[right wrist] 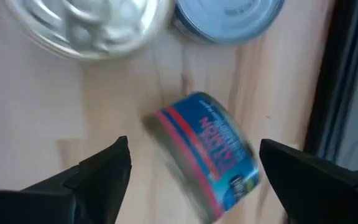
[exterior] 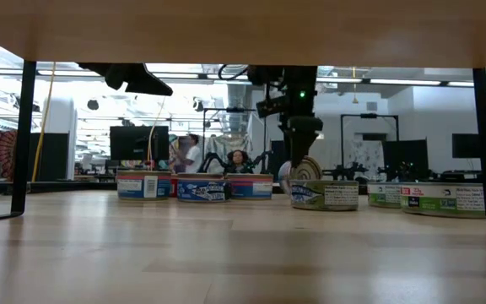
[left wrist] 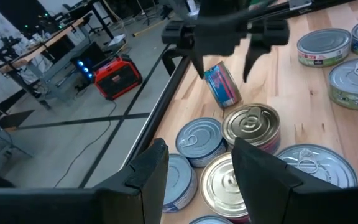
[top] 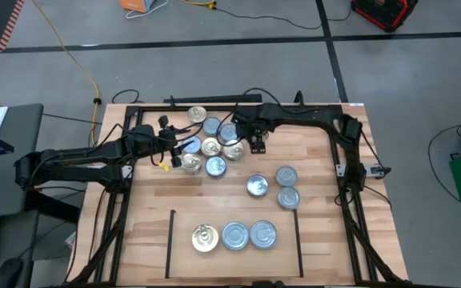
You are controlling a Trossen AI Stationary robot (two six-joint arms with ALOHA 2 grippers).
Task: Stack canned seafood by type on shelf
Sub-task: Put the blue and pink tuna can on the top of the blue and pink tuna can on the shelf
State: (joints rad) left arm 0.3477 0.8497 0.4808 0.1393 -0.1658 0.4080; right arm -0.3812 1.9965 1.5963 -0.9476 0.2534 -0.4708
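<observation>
Canned seafood lies in a cluster (top: 212, 147) at the table's far middle, with gold and silver tops. One blue-and-red tin (left wrist: 221, 84) stands on its edge at the cluster's right side. My right gripper (right wrist: 194, 149) hangs over it, pointing steeply down, open, a finger on either side and not touching. My left gripper (left wrist: 199, 146) hovers open and nearly level over the cluster's left part (top: 174, 148), holding nothing. On the shelf (top: 278, 256) near the front edge, one gold-topped tin (top: 205, 238) and two silver-topped tins (top: 249, 235) lie flat in a row.
Three more silver-topped tins (top: 277, 186) lie flat right of the cluster. A black metal frame (top: 341, 172) runs round the table's far and side edges. Bare wood lies between the cluster and the shelf. The low view shows the room behind with people far off.
</observation>
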